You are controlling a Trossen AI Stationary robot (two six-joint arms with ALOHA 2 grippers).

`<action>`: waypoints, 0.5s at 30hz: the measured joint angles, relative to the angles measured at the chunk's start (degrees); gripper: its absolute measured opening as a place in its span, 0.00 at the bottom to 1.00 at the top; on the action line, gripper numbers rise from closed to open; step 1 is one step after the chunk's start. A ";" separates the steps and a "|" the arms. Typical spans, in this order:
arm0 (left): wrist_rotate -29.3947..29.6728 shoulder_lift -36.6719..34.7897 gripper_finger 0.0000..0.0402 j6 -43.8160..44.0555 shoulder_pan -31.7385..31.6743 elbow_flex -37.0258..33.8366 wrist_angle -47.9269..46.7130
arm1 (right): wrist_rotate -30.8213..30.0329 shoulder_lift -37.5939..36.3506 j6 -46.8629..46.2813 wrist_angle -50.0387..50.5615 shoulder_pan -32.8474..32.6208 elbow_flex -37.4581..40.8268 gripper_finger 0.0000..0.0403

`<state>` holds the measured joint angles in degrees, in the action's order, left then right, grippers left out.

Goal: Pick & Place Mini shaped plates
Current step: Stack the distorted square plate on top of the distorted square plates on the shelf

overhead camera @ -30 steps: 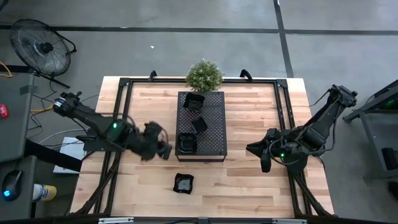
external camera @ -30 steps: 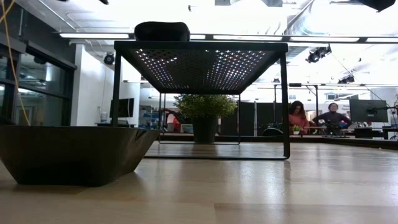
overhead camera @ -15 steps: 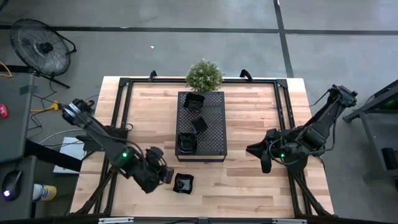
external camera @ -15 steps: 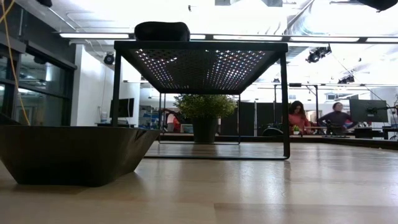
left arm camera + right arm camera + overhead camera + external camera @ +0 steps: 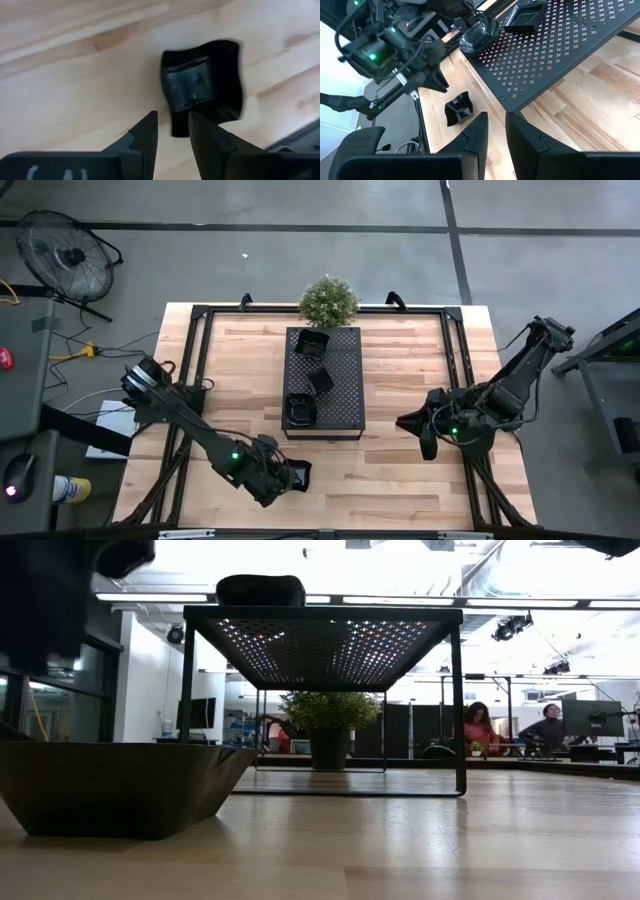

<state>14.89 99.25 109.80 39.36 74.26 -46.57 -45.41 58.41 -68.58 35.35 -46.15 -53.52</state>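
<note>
We hold left pincer (image 5: 172, 131) over wavy-rimmed mini plate (image 5: 204, 86) lying just ahead on counter (image 5: 75, 75), fingers slightly parted, grasping nothing. Risk: narrow gap strikes glossy rim, plate skids. Right pincer (image 5: 496, 130) waits beside perforated tray (image 5: 560, 45), empty, barely parted.

arms: dark, jointed | left arm (image 5: 190, 425): green light (small) | fingers (image 5: 145, 137): black, wedge-shaped
</note>
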 joint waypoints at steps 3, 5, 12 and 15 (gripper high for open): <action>-1.80 1.99 0.27 0.04 -0.01 -0.02 0.54 | 0.11 0.00 0.00 0.01 0.00 0.00 0.15; -2.11 3.05 0.27 0.09 -0.01 -0.02 0.59 | 0.14 0.00 0.00 0.02 0.00 0.00 0.15; -2.07 5.61 0.27 -0.85 -0.04 -0.02 4.25 | -0.74 0.00 -0.40 0.29 0.00 0.00 0.15; -2.11 6.35 0.27 -1.57 -0.45 0.00 5.03 | -0.76 0.00 -0.42 0.33 0.00 0.00 0.15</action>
<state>12.77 105.60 108.22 38.92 74.26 -41.54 -46.17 58.41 -68.99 35.68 -46.15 -53.52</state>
